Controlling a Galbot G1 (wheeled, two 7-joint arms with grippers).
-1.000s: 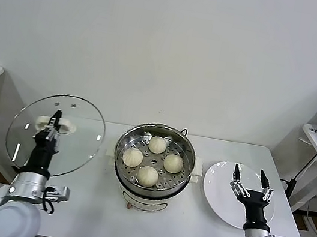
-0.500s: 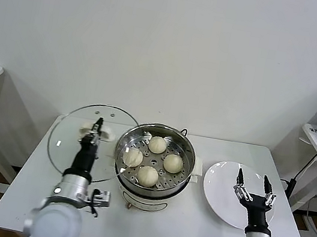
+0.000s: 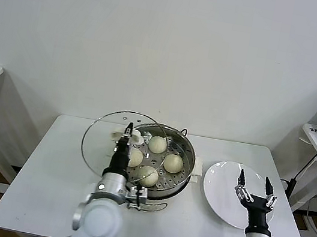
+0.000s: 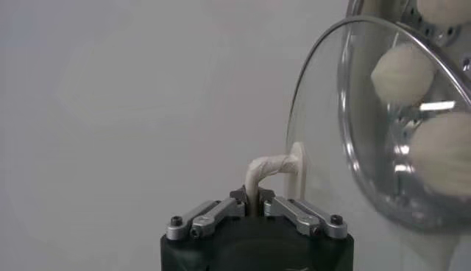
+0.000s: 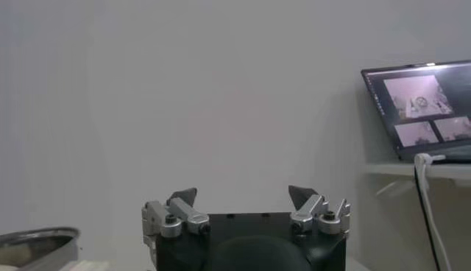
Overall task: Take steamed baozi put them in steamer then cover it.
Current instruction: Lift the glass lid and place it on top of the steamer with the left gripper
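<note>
The white tabletop (image 3: 43, 190) carries the steamer (image 3: 153, 165) near its middle and a white plate (image 3: 223, 187) just to the steamer's right. The steamer is a shiny steel pot on a white base, and four baozi (image 3: 173, 163) lie on its perforated tray, one toward the back, one to the right, one in front and one to the left.

The cover (image 3: 102, 145) hangs tilted in the air over the steamer's left rim, its glass reaching out over the tabletop on that side (two of the baozi show through it in the left wrist view). The left gripper (image 3: 125, 139) holds it by the white handle (image 4: 274, 171), jaws closed on that handle, with the arm rising from the tabletop's front edge.

The right gripper (image 3: 254, 192) is held level over the plate's front right part, jaws spread wide and holding nothing. Behind it, at the far right, a laptop (image 5: 421, 109) sits on a side desk.
</note>
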